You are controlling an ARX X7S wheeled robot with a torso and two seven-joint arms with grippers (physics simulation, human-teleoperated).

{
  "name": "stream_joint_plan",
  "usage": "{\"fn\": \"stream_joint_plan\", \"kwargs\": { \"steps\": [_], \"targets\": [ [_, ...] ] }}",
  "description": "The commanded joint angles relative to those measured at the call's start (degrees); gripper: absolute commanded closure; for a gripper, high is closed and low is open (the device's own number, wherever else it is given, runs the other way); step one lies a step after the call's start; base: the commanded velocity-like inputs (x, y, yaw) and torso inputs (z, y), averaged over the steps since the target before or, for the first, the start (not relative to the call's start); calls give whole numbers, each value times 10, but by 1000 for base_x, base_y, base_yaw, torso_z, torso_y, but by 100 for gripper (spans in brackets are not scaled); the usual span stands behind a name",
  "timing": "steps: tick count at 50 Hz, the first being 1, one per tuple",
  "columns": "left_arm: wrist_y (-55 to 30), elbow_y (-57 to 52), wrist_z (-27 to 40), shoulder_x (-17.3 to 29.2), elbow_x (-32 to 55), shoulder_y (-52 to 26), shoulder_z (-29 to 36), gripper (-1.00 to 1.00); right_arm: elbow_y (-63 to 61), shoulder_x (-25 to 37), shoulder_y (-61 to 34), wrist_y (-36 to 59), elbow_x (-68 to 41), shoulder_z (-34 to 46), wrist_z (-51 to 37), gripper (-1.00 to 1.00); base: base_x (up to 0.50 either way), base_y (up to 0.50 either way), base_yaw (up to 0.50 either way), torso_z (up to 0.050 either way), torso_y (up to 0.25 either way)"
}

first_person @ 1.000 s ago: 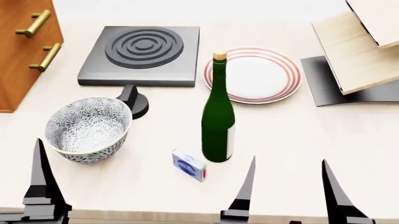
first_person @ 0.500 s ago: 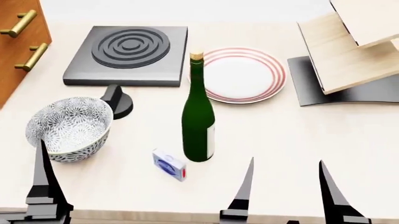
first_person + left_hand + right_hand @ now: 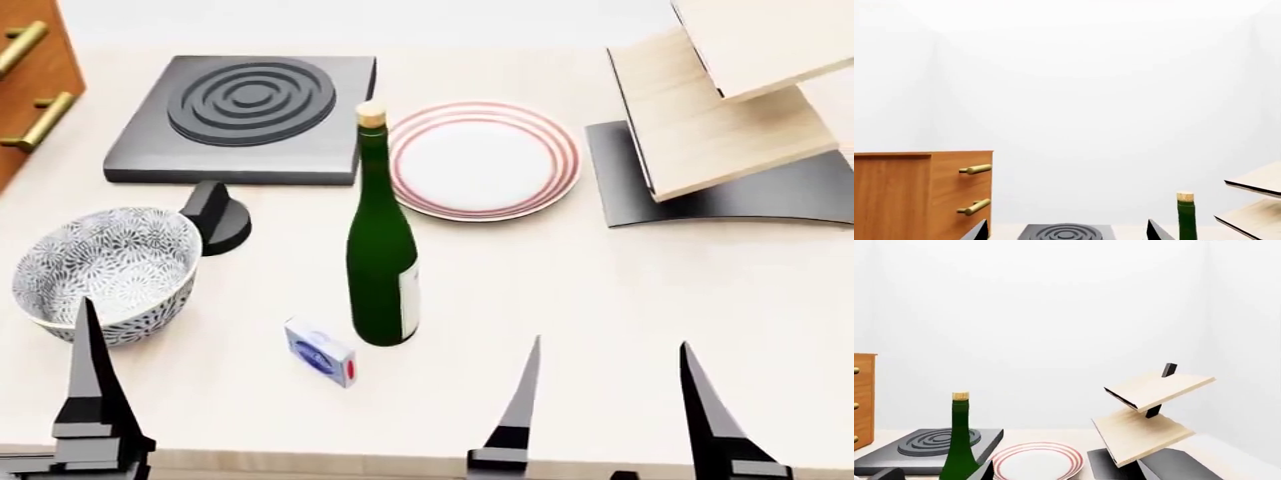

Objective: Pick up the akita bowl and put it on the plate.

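The akita bowl (image 3: 104, 272), white with a dense dark floral pattern, stands upright at the table's left in the head view. The plate (image 3: 483, 160) with red rings lies flat at the back middle, and shows again as the plate (image 3: 1037, 462) just beyond the right jaws. My left gripper (image 3: 1066, 234) is open and empty; one of its fingers (image 3: 88, 390) stands just in front of the bowl, apart from it. My right gripper (image 3: 611, 415) is open and empty near the front edge, right of the bottle. Neither wrist view shows the bowl.
A tall green bottle (image 3: 383, 255) stands between bowl and plate. Nearby are a small blue-and-white box (image 3: 320, 352), a black knob (image 3: 214, 216) and a grey stove burner (image 3: 247, 115). A wooden shelf rack (image 3: 721, 110) stands back right, a drawer cabinet (image 3: 27, 80) back left.
Everything on the table has slid left in the head view, so the view has shifted right. Both grippers keep their place in the frame and stay open.
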State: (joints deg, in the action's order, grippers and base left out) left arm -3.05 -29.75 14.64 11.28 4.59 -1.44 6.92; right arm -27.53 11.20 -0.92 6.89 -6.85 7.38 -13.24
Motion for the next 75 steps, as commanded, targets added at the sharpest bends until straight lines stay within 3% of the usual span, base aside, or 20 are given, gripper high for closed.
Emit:
{"fn": "stream_joint_plan", "kwargs": {
  "steps": [1, 75],
  "targets": [
    [-1, -4, 4, 5, 4, 0, 3, -100, -2, 4, -2, 2, 2, 7, -4, -100, 0, -125, 0, 0, 0],
    [22, 11, 27, 26, 23, 5, 13, -100, 16, 22, -5, -14, 15, 45, -31, -100, 62, -37, 0, 0, 0]
  ]
}}
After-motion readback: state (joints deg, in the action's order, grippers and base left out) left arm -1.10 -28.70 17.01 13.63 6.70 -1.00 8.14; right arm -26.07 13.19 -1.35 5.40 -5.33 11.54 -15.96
